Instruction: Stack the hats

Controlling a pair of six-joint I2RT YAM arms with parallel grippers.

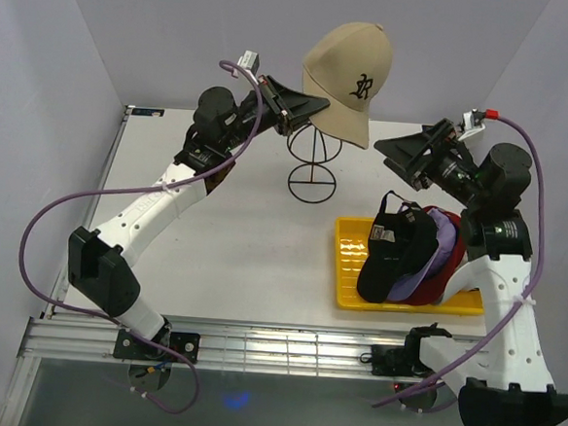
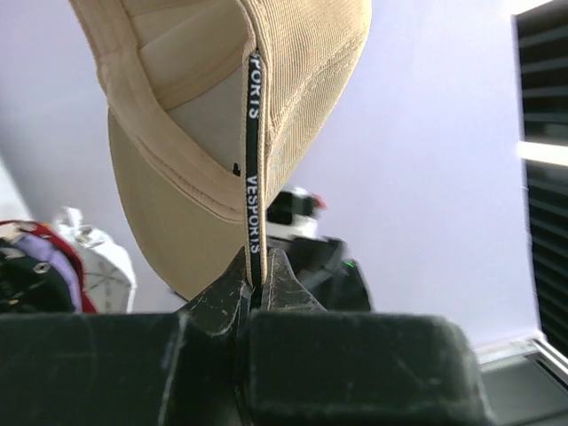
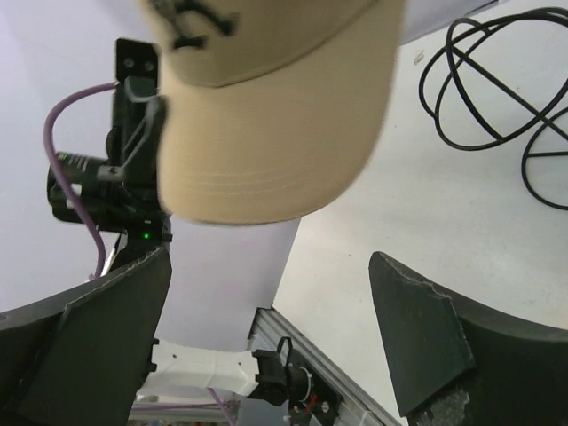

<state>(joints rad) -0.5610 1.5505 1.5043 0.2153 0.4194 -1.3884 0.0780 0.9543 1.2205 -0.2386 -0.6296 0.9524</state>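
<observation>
A tan hat [image 1: 347,76] with a dark logo hangs in the air above the black wire stand [image 1: 311,161]. My left gripper [image 1: 316,105] is shut on its side rim; the left wrist view shows the fingers pinching the black-taped edge of the tan hat [image 2: 222,106]. My right gripper [image 1: 398,148] is open, just right of the hat's brim, empty; the brim [image 3: 266,151] shows above its fingers. A black hat [image 1: 398,250] lies on top of a lavender hat [image 1: 445,239] and a red hat [image 1: 435,279] in the yellow tray [image 1: 352,245]. The white hat shows in the left wrist view.
The wire stand [image 3: 497,98] stands on the white table at the back centre. The yellow tray sits at the right, close to my right arm. Purple cables loop from both arms. Grey walls close the table on three sides.
</observation>
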